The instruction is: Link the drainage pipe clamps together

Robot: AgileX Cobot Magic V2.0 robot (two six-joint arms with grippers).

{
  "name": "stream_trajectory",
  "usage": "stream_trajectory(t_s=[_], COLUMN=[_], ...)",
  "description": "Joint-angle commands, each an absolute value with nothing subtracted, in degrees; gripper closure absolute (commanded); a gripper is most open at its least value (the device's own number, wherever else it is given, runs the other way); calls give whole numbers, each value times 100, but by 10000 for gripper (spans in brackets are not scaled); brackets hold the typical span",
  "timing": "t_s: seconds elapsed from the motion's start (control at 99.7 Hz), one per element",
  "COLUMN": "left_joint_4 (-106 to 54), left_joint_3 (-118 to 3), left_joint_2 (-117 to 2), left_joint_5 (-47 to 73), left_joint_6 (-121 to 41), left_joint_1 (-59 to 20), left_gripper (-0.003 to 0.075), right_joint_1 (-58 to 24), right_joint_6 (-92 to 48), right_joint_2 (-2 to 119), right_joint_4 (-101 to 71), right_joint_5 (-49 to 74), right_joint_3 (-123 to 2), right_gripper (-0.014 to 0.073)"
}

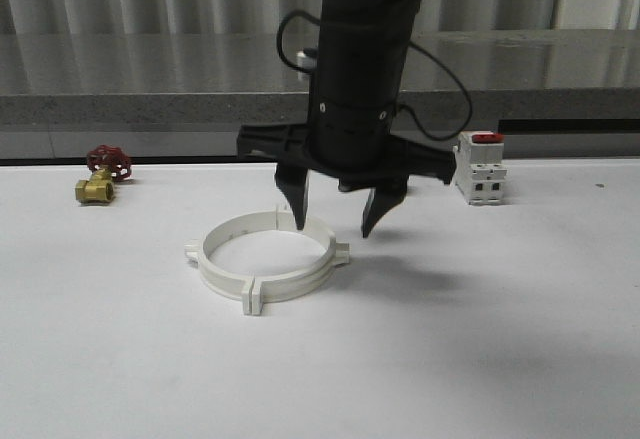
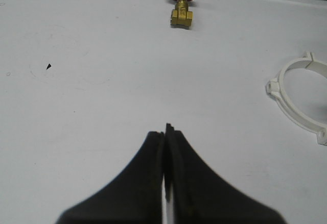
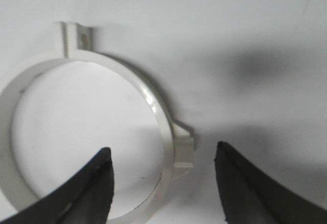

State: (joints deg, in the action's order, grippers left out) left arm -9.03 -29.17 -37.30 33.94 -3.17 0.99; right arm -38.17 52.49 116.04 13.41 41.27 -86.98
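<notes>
The two white drainage pipe clamps (image 1: 272,285) lie flat on the table, set together as one full ring, with end tabs meeting at the near side and the far side. My right gripper (image 1: 333,231) hangs open just over the ring's right side. One finger is inside the ring and one outside. In the right wrist view the ring wall (image 3: 153,101) and its side lug (image 3: 184,149) sit between the open fingers of my right gripper (image 3: 162,156), untouched. My left gripper (image 2: 166,129) is shut on nothing above bare table, with the ring (image 2: 292,109) off to one side.
A brass valve with a red handwheel (image 1: 100,174) lies at the back left of the table, also seen in the left wrist view (image 2: 181,4). A white breaker with a red top (image 1: 482,167) stands at the back right. A grey ledge runs behind the table.
</notes>
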Motion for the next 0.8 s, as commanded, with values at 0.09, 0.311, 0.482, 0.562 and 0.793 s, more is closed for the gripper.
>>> stream_trajectory(t_s=[0.09, 0.311, 0.482, 0.562, 0.793], left_joint_4=[-1010, -1010, -1010, -1010, -1010], left_joint_3=[-3067, -3067, -3067, -3067, -3067], left_joint_2=[-3713, -3713, -3713, -3713, -3713], left_joint_5=[3042, 3042, 3042, 3042, 3042], left_joint_6=[-324, -324, -324, -324, -324], left_joint_1=[58, 58, 58, 58, 58], left_gripper=[741, 741, 741, 741, 741], right_joint_1=[-3606, -2986, -2274, -1859, -1227], right_joint_6=[4435, 3457, 2731, 2495, 2124], right_joint_2=[10600, 9594, 8598, 8045, 6377], right_joint_4=[1570, 1564, 1491, 1478, 1478], right_joint_5=[4023, 4049, 4144, 4173, 4364], right_joint_3=[-8850, -8623, -8004, -7612, -6338], right_gripper=[144, 146, 146, 146, 146])
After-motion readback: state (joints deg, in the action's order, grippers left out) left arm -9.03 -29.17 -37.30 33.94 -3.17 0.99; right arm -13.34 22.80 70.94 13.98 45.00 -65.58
